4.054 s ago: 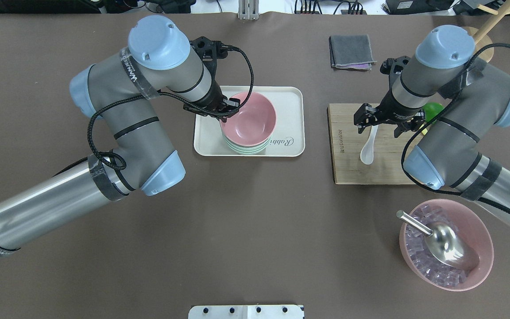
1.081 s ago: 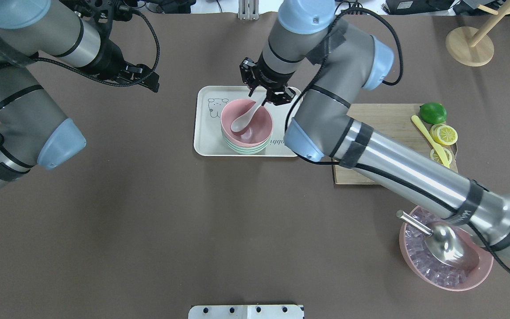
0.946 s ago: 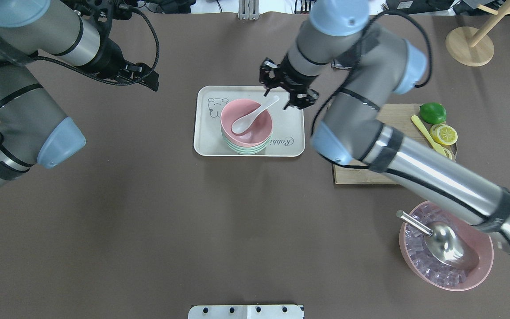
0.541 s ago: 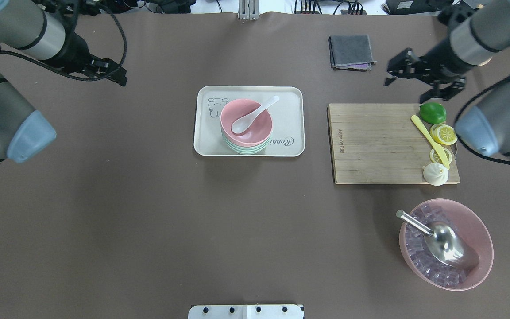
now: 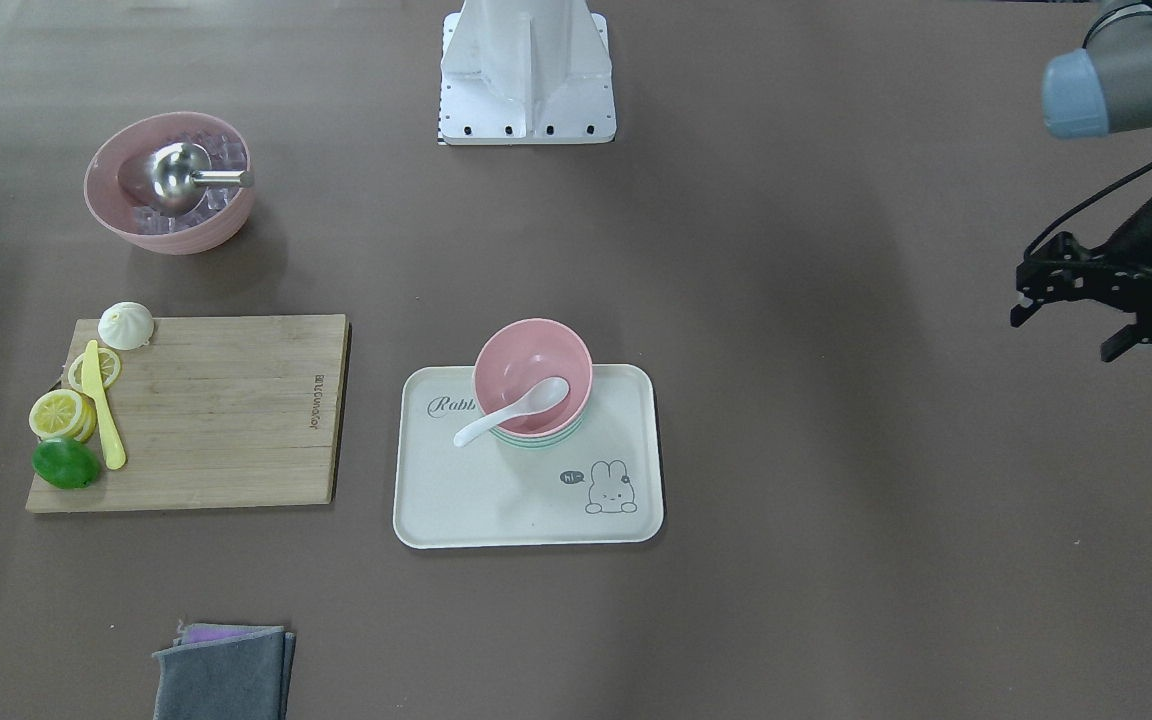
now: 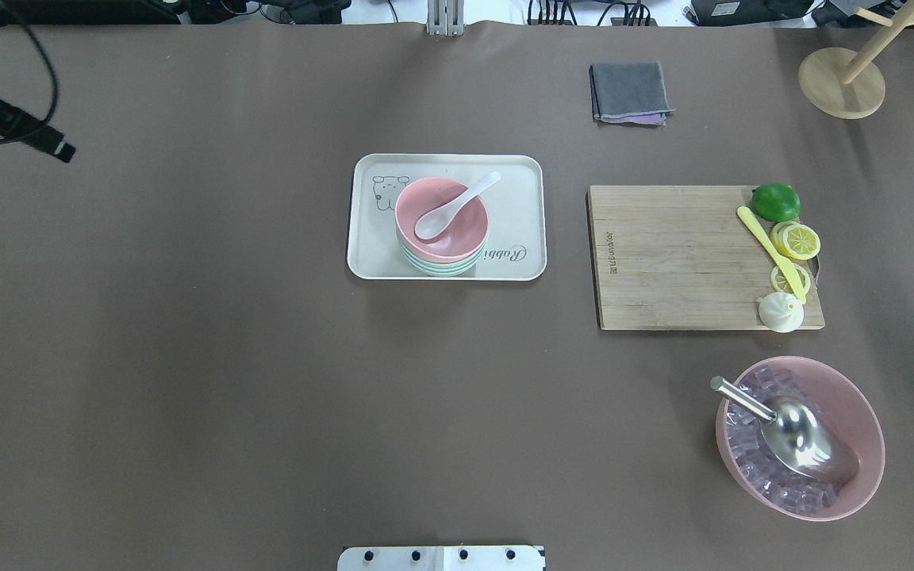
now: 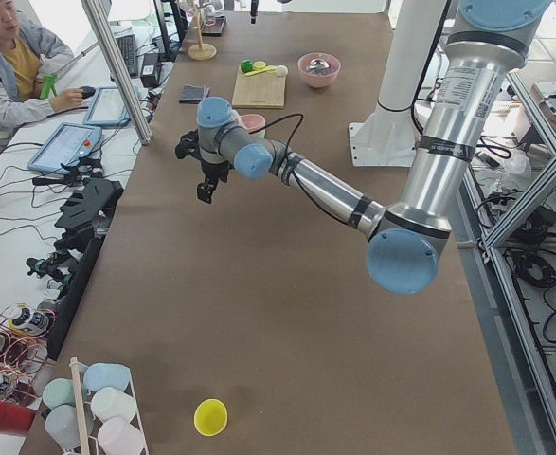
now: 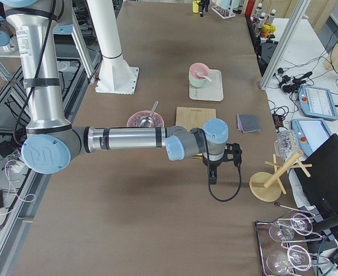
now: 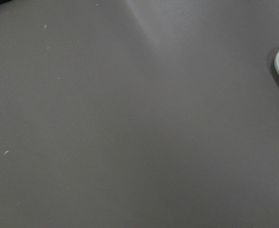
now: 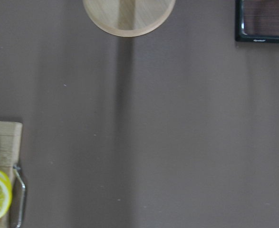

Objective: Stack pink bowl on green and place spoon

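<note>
The pink bowl [image 6: 457, 230] sits nested on the green bowl [image 6: 435, 267] on the cream tray [image 6: 520, 170]. The white spoon [image 6: 449, 210] lies in the pink bowl with its handle over the rim. The stack also shows in the front-facing view, with pink bowl [image 5: 521, 360], spoon [image 5: 506, 412] and tray [image 5: 516, 500]. My left gripper [image 5: 1061, 338] is open and empty, far off to the tray's side over bare table. My right gripper [image 8: 212, 172] is well away from the tray, near the wooden stand; it is open.
A wooden cutting board [image 6: 663, 254] with a lime [image 6: 775, 201], lemon slices and a bun lies right of the tray. A pink bowl of ice with a metal scoop [image 6: 798, 436] stands front right. A grey cloth [image 6: 630, 91] and a wooden stand base [image 6: 841, 83] are at the back.
Both arms have drawn back outward, the left further left and the right off the overhead view's right edge. The spoon stays in the pink bowl.
</note>
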`<state>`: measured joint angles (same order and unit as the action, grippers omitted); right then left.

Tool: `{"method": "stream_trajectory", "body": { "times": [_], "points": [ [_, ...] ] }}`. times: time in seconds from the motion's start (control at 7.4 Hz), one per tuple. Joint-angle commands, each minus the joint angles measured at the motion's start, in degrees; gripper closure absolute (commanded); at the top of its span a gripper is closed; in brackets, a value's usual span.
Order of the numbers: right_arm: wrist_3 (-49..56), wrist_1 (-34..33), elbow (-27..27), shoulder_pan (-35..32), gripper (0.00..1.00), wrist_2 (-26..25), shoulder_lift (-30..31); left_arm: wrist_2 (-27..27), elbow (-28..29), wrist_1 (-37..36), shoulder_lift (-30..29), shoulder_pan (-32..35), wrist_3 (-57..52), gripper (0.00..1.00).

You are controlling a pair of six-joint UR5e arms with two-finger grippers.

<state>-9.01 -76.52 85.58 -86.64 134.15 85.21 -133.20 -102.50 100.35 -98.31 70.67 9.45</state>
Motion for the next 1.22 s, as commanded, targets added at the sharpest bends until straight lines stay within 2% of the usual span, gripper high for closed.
{"method": "stream_trajectory", "body": {
  "times": [0.0, 0.27, 1.08],
  "points": [
    [5.4, -0.47, -1.3, -3.01, 0.0, 0.15, 0.31, -0.83, 2.64, 3.26, 7.24, 1.4, -3.38, 0.02],
    [5.32, -0.38, -0.94, -3.01, 0.0, 1.11, -0.04, -1.18, 6.24, 6.09, 7.18, 1.05, -3.03, 0.02],
    [4.7, -0.21, -0.85, -3.01, 0.0, 2.7, 0.13, -1.01, 6.26, 6.26, 7.26, 1.05, -2.95, 0.02]
  ]
}}
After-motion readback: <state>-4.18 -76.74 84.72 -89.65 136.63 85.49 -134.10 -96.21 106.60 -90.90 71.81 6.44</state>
